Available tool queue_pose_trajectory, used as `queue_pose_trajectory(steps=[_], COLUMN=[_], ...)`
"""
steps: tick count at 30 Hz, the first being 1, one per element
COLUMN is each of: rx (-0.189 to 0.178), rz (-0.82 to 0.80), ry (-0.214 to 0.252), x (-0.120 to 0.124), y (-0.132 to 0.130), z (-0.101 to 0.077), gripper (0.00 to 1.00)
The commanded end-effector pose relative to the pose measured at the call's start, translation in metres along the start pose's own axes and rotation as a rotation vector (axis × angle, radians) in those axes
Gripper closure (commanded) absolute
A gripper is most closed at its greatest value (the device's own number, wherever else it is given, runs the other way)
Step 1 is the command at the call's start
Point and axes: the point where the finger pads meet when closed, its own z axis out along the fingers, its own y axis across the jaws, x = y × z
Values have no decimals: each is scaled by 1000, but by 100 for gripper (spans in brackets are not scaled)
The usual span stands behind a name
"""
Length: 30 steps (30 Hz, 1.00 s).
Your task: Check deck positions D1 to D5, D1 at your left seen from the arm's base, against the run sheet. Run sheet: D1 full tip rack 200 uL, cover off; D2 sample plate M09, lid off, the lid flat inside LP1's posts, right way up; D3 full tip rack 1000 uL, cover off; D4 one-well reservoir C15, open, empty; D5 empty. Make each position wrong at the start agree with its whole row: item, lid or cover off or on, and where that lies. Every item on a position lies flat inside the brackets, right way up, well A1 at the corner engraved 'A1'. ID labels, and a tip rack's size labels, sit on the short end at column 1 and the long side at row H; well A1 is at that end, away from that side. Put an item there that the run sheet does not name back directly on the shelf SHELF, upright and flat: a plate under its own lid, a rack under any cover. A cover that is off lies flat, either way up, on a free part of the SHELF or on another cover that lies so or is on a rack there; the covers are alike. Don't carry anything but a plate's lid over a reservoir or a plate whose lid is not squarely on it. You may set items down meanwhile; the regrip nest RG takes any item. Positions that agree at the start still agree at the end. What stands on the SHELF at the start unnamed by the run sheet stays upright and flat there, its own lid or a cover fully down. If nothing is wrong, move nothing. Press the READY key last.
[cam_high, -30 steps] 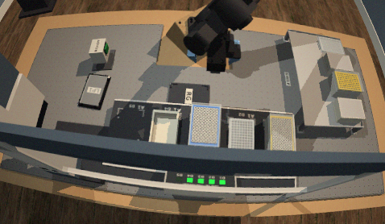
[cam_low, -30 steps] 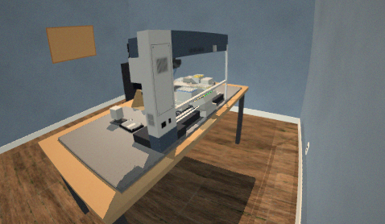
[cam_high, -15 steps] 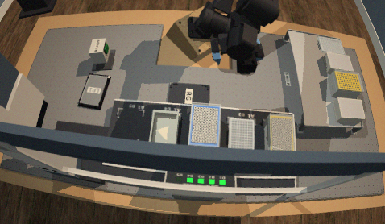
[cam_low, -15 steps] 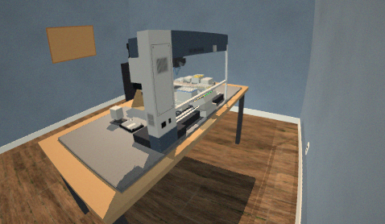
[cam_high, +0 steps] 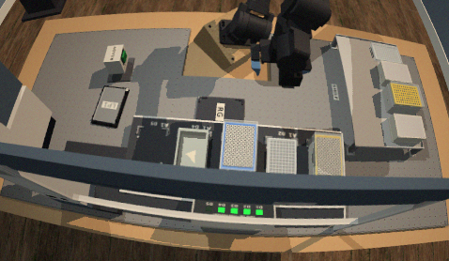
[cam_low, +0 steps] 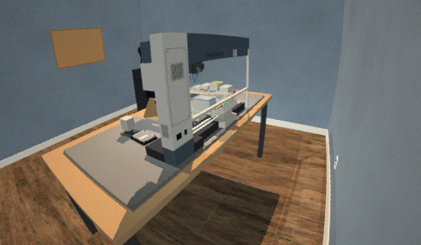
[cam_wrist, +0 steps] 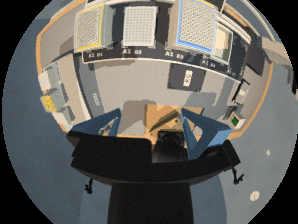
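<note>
Readable txt, top view: "RG" on white tag (cam_high: 221, 112) of the dark regrip nest (cam_high: 206, 109). "LP1" on white label (cam_high: 109, 105) atop the flat lid in lid park (cam_high: 97, 115), left of deck. Deck plate (cam_high: 147, 141) has engraved marks by the brackets: "A1" legible near reservoir (cam_high: 192, 147) and near sample plate (cam_high: 281, 155); pos. nos. beside them legible too. Strip on shelf wall (cam_high: 336, 90) and txt on key box (cam_high: 114, 55): unreadable. Exterior view: nothing legible; wrist view: "A1" marks and pos. nos. legible.
</note>
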Motion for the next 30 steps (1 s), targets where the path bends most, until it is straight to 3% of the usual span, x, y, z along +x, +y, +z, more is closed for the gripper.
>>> queue_pose_trajectory(steps=[1, 29, 30], rx=[7, 7, 4], rz=[-15, -16, -20], ry=[-66, -66, -81], x=[-23, -23, -24], y=[7, 7, 14], z=[-20, -20, -24], gripper=[0, 0, 0])
